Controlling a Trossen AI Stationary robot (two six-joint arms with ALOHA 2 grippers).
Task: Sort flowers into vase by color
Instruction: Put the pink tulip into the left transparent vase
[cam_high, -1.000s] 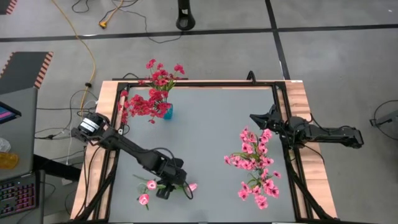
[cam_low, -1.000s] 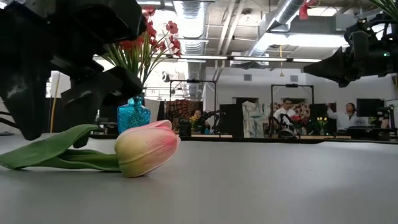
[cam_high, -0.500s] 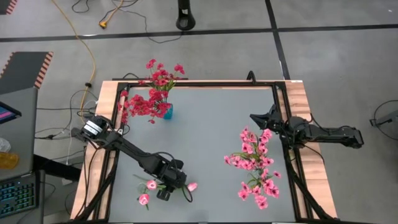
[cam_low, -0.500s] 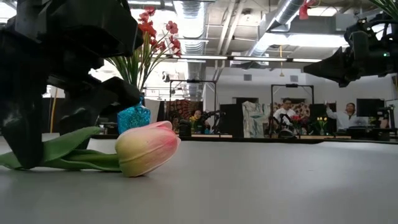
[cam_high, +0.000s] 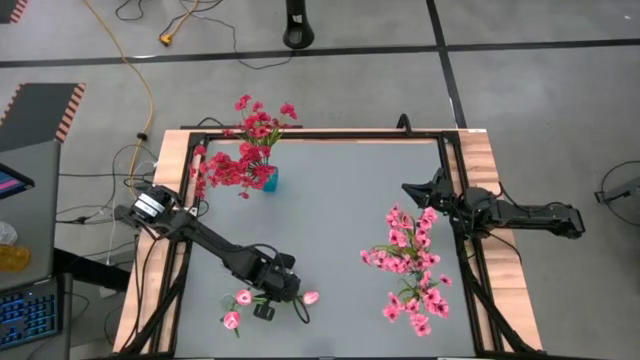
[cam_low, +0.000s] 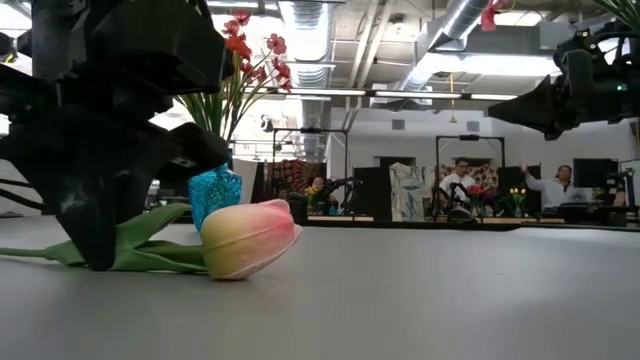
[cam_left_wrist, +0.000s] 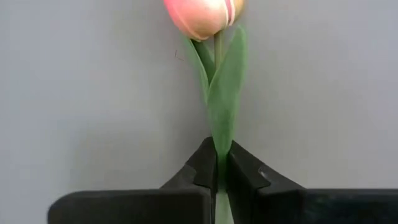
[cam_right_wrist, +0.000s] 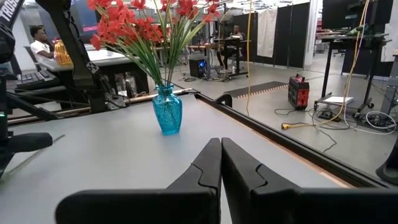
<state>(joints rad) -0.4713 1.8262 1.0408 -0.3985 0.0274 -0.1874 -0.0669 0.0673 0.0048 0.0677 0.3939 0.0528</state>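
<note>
A pale pink tulip bud (cam_high: 310, 297) on a green stem lies near the table's front left. My left gripper (cam_high: 265, 309) stands over its stem and is shut on it; the bud (cam_low: 250, 238) rests on the table to the gripper's right. Two more tulip buds (cam_high: 243, 297) (cam_high: 232, 320) lie just to the left of it. A blue vase (cam_high: 269, 180) at the far left holds deep red flowers (cam_high: 250, 140). Lighter pink sprigs (cam_high: 410, 270) lie in a heap on the right. My right gripper (cam_high: 408, 188) hovers shut at the far right. My left gripper pinches the tulip's green leaf and stem (cam_left_wrist: 218, 148) between its two fingers, some way behind the bud. The fingers (cam_low: 95, 250) come from above, pointing down, one on each side of the stem. The tulip lies flat with its bud on the table.
A dark frame (cam_high: 320, 135) runs round the grey tabletop, with wooden strips (cam_high: 500, 230) on the left and right sides. People sit at desks in the room beyond the far edge. The grey middle between the vase and the pink heap lies bare.
My left gripper has come down a little toward the table and shut on the tulip's leaf and stem. The bud has shifted slightly toward the table's right. My right arm has kept still.
</note>
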